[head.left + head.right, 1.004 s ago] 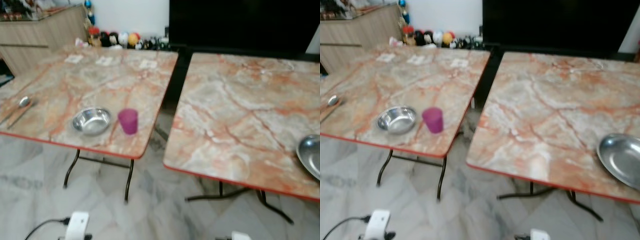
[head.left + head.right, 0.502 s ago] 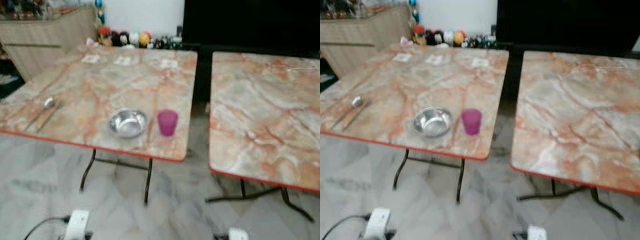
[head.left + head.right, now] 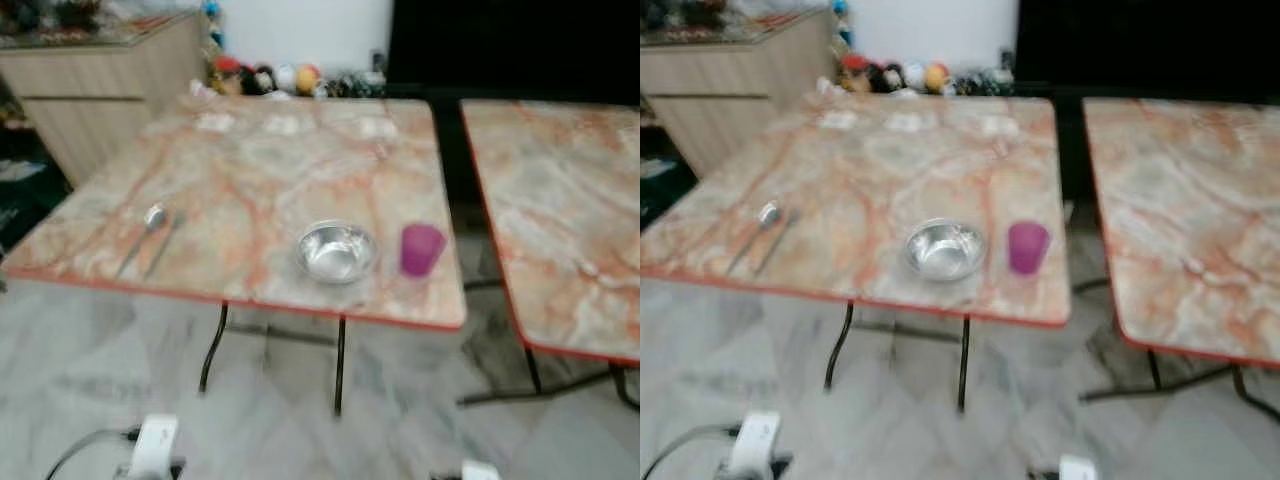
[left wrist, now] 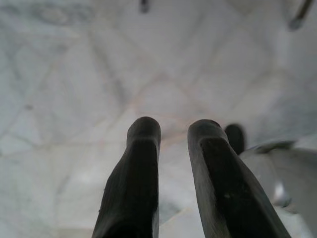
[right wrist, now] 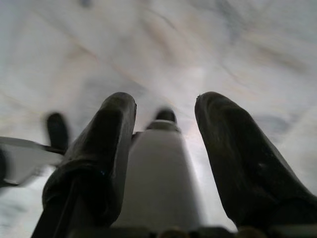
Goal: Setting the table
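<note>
While hanging low over the pale marble floor (image 4: 74, 74), holds nothing in the left claw (image 4: 173, 129): fingers a narrow gap apart, bare between. Much the same for the right claw (image 5: 166, 104): spread wider, empty, aimed down at the floor. Stands well short of the bench (image 3: 250, 170), with open floor between.

On the bench, near its front edge: a steel bowl (image 3: 336, 251), and just beside it toward the robot's right, not touching, a purple cup (image 3: 421, 248) close to the corner. Farther left, a spoon (image 3: 150, 222) with a second thin utensil (image 3: 165, 242) just beside it, too blurred to name. Along the far edge, three pale paper pieces (image 3: 285, 125). Off to the right across a dark gap, a second bench (image 3: 570, 220).

Likely trouble, as a judgement:
- Blurred eye views, so probably mid-walk; reaching before settling risks a misjudged grab.
- As for the cup: looks light and sits near the corner, so may tip or slide off the edge under a sideways brush from a finger.
- As for the bowl: shallow and on a smooth top, so may skid rather than lift.
- As for the spoon: lies flat, leaving little for long fingers to get under.
- On the robot's own left arm, a white device (image 3: 155, 448) with a dark cable; may snag.
</note>
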Motion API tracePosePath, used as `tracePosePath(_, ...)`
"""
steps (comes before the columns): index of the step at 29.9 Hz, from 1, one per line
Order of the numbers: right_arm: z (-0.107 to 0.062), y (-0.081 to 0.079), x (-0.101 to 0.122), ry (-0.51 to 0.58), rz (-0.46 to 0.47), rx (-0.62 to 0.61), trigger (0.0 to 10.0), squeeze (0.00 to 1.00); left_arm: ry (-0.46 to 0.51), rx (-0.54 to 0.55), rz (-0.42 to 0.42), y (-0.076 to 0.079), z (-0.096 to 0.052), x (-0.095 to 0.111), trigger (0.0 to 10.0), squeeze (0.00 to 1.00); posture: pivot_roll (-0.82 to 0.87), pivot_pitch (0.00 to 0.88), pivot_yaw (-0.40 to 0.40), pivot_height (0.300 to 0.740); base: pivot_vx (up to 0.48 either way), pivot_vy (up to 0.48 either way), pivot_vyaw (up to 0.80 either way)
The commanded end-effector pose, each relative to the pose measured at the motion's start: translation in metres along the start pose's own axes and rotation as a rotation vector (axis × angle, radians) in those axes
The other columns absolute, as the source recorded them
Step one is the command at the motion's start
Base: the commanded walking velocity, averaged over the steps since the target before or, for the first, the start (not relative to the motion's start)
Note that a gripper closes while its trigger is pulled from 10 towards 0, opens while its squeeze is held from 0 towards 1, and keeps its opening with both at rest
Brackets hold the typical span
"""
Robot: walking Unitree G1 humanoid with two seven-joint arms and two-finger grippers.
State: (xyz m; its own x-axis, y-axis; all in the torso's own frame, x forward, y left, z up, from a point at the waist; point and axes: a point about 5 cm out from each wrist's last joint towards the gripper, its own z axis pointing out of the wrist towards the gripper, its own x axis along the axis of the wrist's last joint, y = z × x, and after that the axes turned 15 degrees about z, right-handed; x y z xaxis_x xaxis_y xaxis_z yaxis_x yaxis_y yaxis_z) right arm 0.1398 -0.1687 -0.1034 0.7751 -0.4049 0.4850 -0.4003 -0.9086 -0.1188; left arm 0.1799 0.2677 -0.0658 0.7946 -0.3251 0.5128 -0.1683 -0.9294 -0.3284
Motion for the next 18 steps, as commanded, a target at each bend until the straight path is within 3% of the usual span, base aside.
tracePosePath(1, -0.0007, 0.01, -0.0014, -0.008, 0.004, -0.028, 10.0, 0.0, 0.012, -0.012, -0.002, 0.0047, 0.0014, 0.0052, 10.0, 0.0, 0.04, 0.008, 0.028, 0.74, 0.0, 0.48, 0.0)
tracePosePath(12, -0.0009, 0.0098, -0.0024, -0.009, 0.004, -0.025, 10.0, 0.0, 0.007, -0.012, -0.002, 0.0056, 0.0011, 0.0033, 10.0, 0.0, 0.05, 0.007, 0.028, 0.74, 0.0, 0.467, 0.0)
tracePosePath(18, -0.001, 0.0096, -0.0029, -0.008, 0.006, -0.025, 10.0, 0.0, 0.016, -0.014, 0.002, 0.006, 0.0012, 0.0044, 10.0, 0.0, 0.05, 0.007, 0.028, 0.74, 0.0, 0.0, 0.0)
